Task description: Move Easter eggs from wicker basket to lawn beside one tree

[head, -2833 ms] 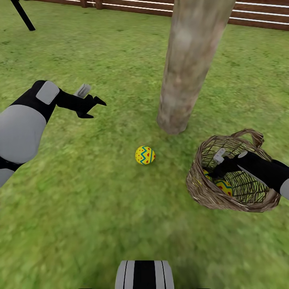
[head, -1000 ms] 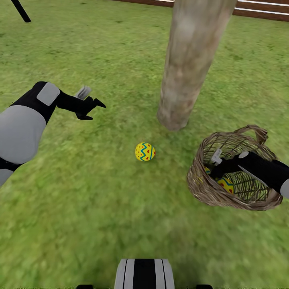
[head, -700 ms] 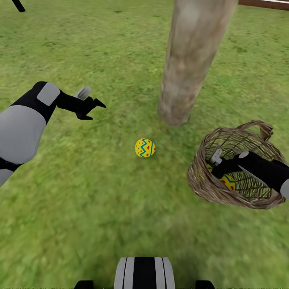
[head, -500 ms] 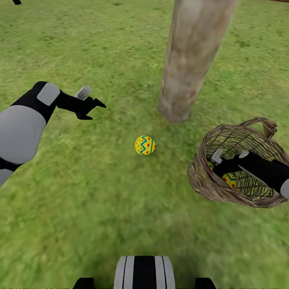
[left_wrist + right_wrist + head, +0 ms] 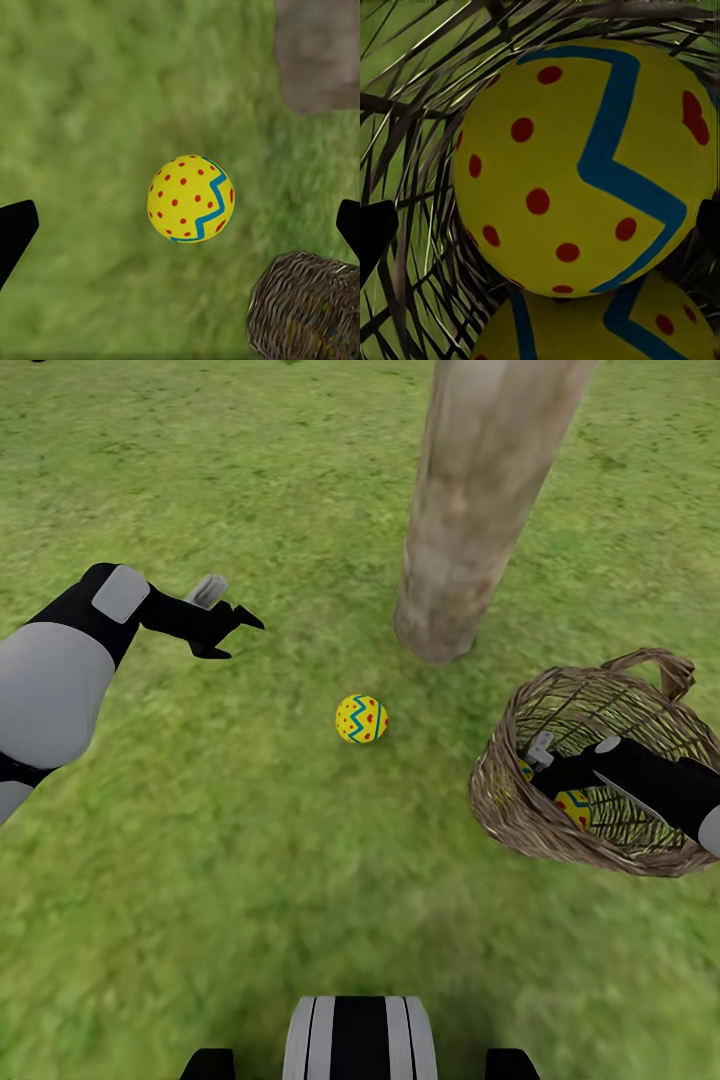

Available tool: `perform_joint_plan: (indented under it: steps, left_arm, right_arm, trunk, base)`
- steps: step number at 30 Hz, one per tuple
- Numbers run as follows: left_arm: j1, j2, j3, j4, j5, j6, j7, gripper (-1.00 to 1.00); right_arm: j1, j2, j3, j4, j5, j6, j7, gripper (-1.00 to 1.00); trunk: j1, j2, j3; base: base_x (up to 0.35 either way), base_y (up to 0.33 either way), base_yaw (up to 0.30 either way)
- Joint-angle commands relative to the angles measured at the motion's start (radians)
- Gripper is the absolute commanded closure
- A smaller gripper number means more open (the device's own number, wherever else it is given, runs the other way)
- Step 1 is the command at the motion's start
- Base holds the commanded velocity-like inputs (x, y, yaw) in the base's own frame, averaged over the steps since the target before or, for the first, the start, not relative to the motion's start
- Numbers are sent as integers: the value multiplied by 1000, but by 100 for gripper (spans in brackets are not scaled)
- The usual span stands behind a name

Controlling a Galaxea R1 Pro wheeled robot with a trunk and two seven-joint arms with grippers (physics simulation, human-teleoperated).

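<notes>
One Easter egg (image 5: 361,719) lies on the lawn (image 5: 250,860) just in front of the tree (image 5: 465,530); in the left wrist view this egg (image 5: 190,198) sits near the trunk (image 5: 319,52) and the wicker basket (image 5: 307,307). The basket (image 5: 500,815) stands on the grass right of the trunk, with two eggs (image 5: 573,807) inside. My right gripper (image 5: 540,768) reaches into it. In the right wrist view it (image 5: 540,225) is open, a fingertip on each side of the upper egg (image 5: 585,165), with the other egg (image 5: 600,330) below. My left gripper (image 5: 235,628) hovers open and empty.
Open grass spreads on all sides of the trunk. The basket's loop handle (image 5: 668,668) sticks up at its far rim. My base (image 5: 360,1040) shows at the near edge of the head view.
The head camera has tipped down, so the fence and the dark pole have left the picture and more of my base shows. Both arms keep their poses and the lawn egg has not moved.
</notes>
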Motion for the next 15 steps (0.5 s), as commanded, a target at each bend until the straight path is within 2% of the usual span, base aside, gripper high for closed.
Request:
perform_joint_plan:
  steps: [1, 15]
  left_arm:
    - [-1, 0, 3, 0, -6, 4, -5, -100]
    - [-1, 0, -10, 0, -6, 4, -5, -100]
  right_arm:
    - [-2, -1, 4, -2, -10, 7, -3, -100]
    - [-2, -1, 7, -2, -9, 7, -74, -100]
  trunk:
    - [0, 0, -1]
    - [0, 0, -1]
  base:
    - [0, 0, 0]
    - [0, 0, 0]
